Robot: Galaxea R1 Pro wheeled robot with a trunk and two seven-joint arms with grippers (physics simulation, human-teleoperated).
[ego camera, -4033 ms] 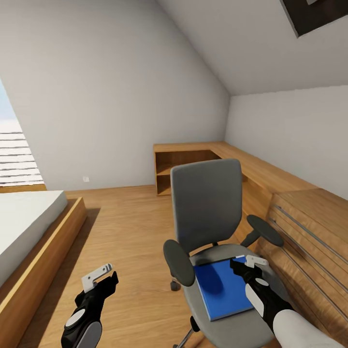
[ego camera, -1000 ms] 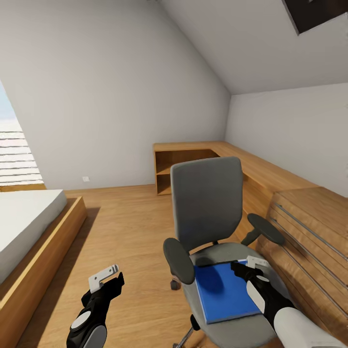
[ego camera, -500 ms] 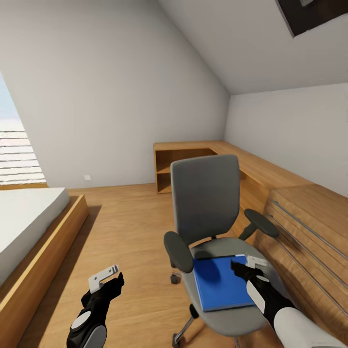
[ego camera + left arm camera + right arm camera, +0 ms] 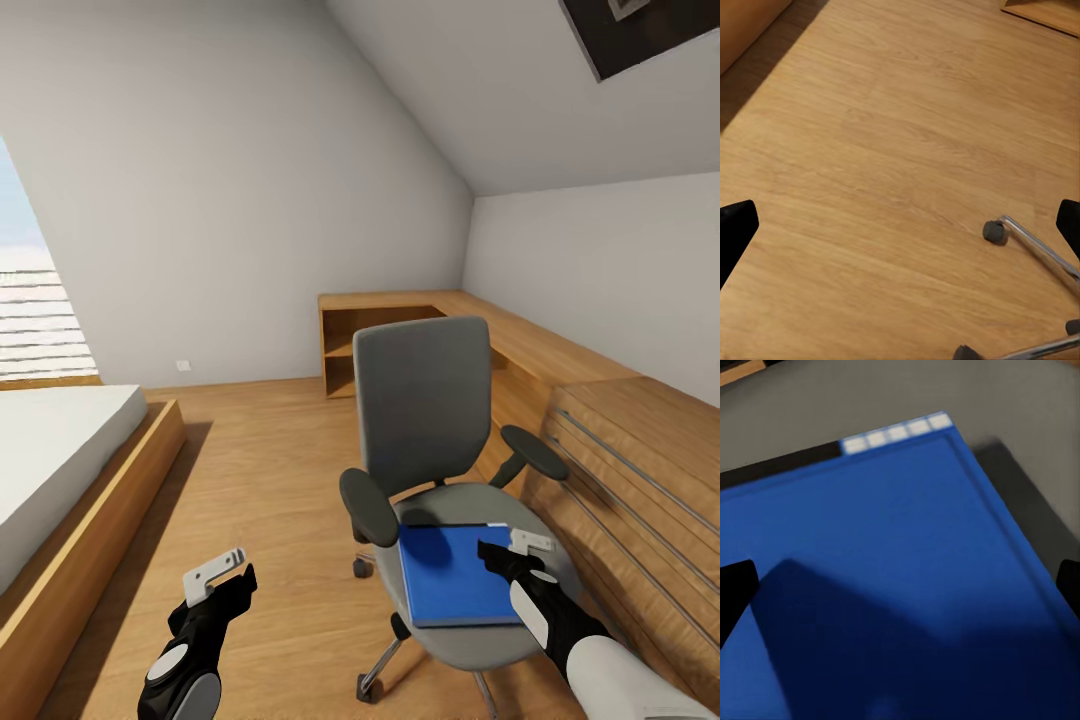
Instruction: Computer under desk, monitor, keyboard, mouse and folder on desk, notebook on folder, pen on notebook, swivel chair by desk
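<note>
— On the grey seat of the swivel chair (image 4: 430,420) the folder (image 4: 450,575) is seen, lying flat, bright blue.

— And the right gripper (image 4: 508,549)?

— It is held just over the folder's far right corner, jaws spread wide apart; nothing is clamped.

— Left side?

— The left gripper (image 4: 222,572) is held above the wood floor (image 4: 270,480), jaws also parted. A chrome leg and caster (image 4: 994,231) are caught by its wrist camera.
</note>
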